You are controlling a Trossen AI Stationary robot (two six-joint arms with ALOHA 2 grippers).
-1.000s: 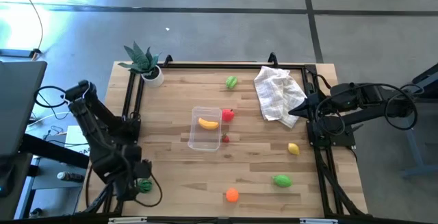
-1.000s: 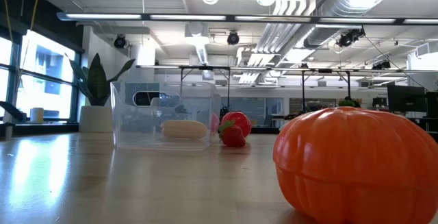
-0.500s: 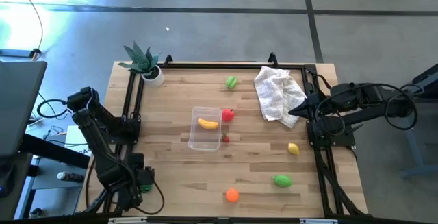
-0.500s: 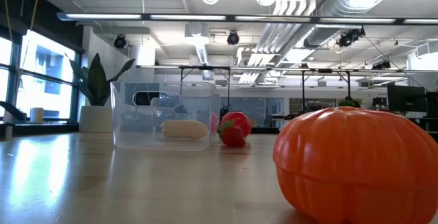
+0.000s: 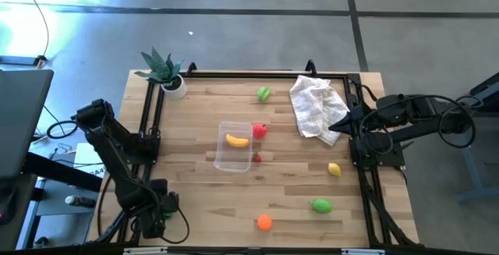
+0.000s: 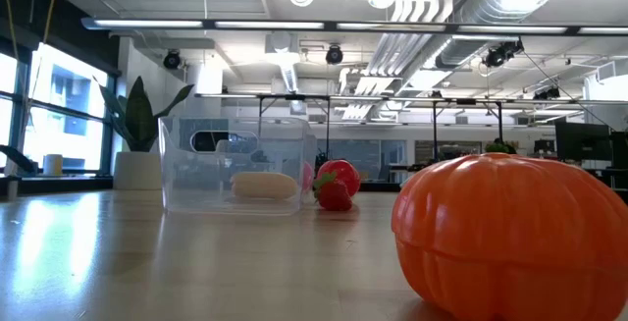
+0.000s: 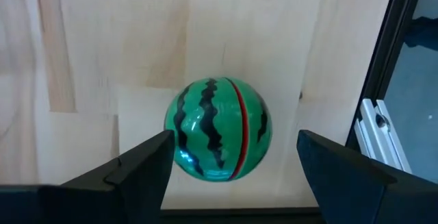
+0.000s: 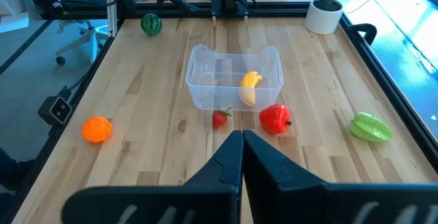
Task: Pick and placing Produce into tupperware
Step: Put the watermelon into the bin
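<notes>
Clear, thin plastic is forming the tupperware (image 5: 235, 146), a single rounded-corner rectangular tub sitting near the middle of the pale wooden plank table (image 5: 195, 122), and one curved yellow banana (image 5: 238, 139) is lying inside it. Eight pieces of glossy toy produce are showing in all: the banana; one red pepper-like piece (image 5: 260, 130) touching or just beside the tub's right wall; one small strawberry (image 5: 257, 157) just off the tub's near right corner; one ribbed orange pumpkin-shaped piece (image 5: 265, 222) near the front edge, filling the foreground of the low view (image 6: 510, 233); one yellow lemon (image 5: 334, 169) toward the right; two light green pieces, one (image 5: 264, 93) near the back edge and one (image 5: 321, 204) near the front right; and one round watermelon (image 7: 219, 138), striped dark on green with a red seam, at the table's front left corner. The left gripper (image 5: 160, 208) is hanging over that watermelon with its fingers (image 7: 140, 162) standing wide on either side, apart from the fruit and not gripping it. The right gripper (image 5: 347, 120) is waiting at the right edge with its two fingers pressed together, holding nothing, beside one crumpled white cloth (image 5: 316, 107). One potted plant (image 5: 165, 72) is standing at the back left corner.
</notes>
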